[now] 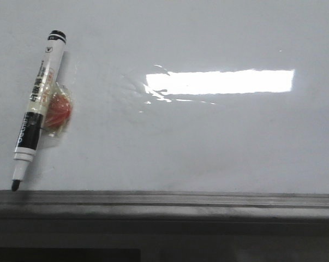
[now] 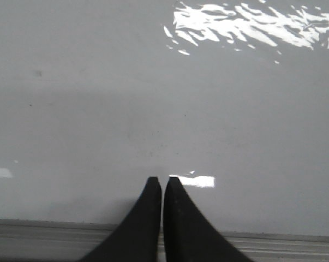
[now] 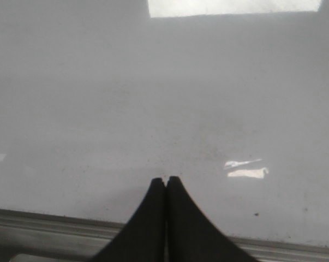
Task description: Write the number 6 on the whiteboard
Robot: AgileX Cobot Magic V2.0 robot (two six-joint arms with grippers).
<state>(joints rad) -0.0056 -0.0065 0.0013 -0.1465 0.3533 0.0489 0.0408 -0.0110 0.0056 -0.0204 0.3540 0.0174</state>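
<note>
The whiteboard fills the front view, glossy, with a bright rectangular reflection at upper centre and a dark grey ledge along the bottom. At the left of the frame an uncapped black-and-white marker lies slanted, tip touching the ledge, a small red object just beside it. No drawn stroke shows. The left hand and the right hand are both closed on nothing, fingertips together.
</note>
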